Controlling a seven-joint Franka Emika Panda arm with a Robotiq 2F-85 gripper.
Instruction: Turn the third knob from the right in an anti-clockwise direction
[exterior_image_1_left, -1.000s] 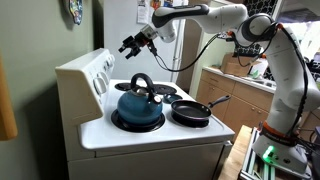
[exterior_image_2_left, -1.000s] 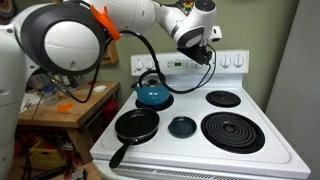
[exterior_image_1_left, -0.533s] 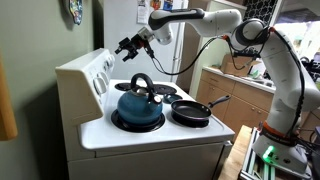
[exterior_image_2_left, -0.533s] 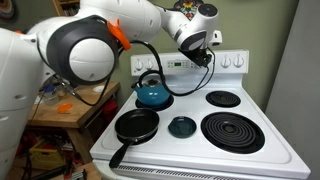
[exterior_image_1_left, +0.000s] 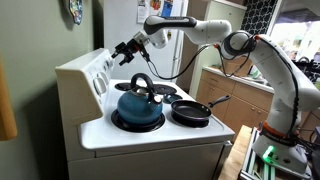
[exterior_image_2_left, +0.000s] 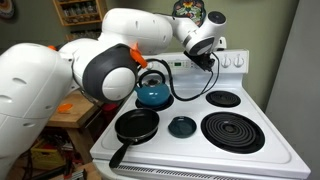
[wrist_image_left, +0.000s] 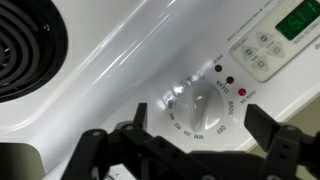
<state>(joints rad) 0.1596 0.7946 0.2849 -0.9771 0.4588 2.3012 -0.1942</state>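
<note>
The black two-fingered pincer (wrist_image_left: 190, 150) is released, its fingers spread wide. In the wrist view the white round knob (wrist_image_left: 203, 108) lies between them, just ahead of the tips, and is not touched. The knob sits on the white control panel (wrist_image_left: 120, 60), with three red indicator lights (wrist_image_left: 230, 80) just beside it and a green digital display (wrist_image_left: 298, 18) further along.

The panel rises at the back of a white electric stove (exterior_image_1_left: 100, 130), which carries a blue kettle (exterior_image_1_left: 137, 105) and a black frying pan (exterior_image_1_left: 192, 110). Green walls stand behind.

The white arm (exterior_image_1_left: 200, 25) reaches out level over the stovetop, wrist angled down at the panel. Compared with half a second ago, it has stretched further and the pincer stands closer to the panel.
</note>
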